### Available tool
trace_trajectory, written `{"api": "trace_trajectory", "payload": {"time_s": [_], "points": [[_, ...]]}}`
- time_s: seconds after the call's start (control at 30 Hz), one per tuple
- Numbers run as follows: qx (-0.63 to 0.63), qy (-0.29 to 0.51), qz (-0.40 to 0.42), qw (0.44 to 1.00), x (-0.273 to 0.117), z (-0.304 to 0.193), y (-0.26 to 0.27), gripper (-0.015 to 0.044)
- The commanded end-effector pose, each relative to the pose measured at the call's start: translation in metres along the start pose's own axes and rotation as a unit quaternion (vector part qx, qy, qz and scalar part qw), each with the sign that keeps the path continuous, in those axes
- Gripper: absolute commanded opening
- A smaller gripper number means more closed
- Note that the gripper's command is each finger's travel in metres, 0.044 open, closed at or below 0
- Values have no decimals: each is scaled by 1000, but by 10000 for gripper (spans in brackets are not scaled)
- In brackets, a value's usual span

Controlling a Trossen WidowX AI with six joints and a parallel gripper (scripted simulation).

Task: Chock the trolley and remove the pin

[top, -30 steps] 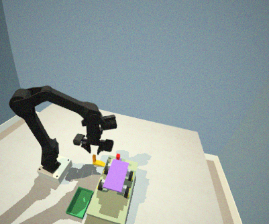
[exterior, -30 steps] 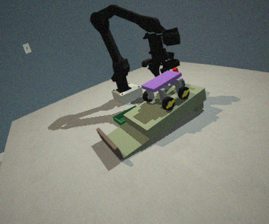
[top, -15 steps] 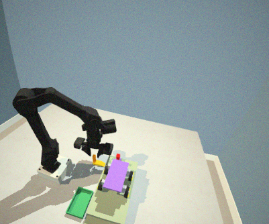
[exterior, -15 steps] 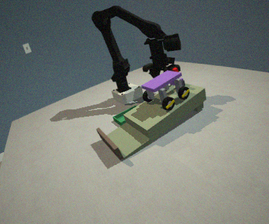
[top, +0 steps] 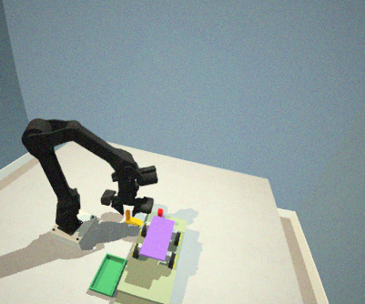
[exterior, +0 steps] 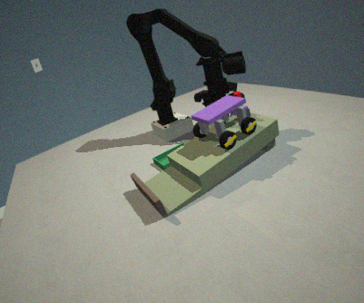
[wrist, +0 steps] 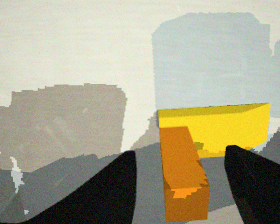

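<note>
The yellow chock (top: 135, 222) (wrist: 236, 130) lies beside the ramp's upper part, on the robot's side. Its orange handle (top: 127, 216) (wrist: 183, 160) stands up. My gripper (top: 128, 210) (wrist: 180, 157) is part-open above the chock, pointing down, with a fingertip on each side of the handle and gaps between in the wrist view. The purple trolley (top: 158, 238) (exterior: 219, 109) stands on the ramp (top: 155, 288) (exterior: 234, 158). The red-headed stop pin (top: 160, 212) (exterior: 237, 94) is at its uphill end. The chock is hidden in the exterior view.
The green tray (top: 108, 275) (exterior: 162, 161) lies on the table beside the ramp's lower part, on the robot's side. A brown end board (exterior: 145, 189) crosses the ramp's foot. The arm's base (top: 86, 234) (exterior: 172, 129) stands left of the chock in the top view.
</note>
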State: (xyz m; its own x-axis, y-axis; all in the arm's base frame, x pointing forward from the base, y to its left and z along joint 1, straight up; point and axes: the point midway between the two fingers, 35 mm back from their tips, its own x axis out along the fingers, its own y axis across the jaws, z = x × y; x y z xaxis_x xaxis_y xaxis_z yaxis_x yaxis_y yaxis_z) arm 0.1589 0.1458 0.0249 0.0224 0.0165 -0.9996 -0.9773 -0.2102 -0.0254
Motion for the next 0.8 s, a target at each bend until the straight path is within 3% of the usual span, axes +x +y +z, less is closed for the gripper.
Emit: {"api": "trace_trajectory", "payload": {"time_s": [0.0, 0.13, 0.3, 0.53, 0.77], "points": [[-3, 3, 2, 1000, 7, -1, 1, 190], [-3, 3, 2, 1000, 11, -1, 1, 190], [0, 0, 1, 1000, 8, 0, 0, 59], [0, 1, 1, 1000, 7, 0, 0, 0], [-3, 3, 2, 1000, -18, -1, 3, 0]]}}
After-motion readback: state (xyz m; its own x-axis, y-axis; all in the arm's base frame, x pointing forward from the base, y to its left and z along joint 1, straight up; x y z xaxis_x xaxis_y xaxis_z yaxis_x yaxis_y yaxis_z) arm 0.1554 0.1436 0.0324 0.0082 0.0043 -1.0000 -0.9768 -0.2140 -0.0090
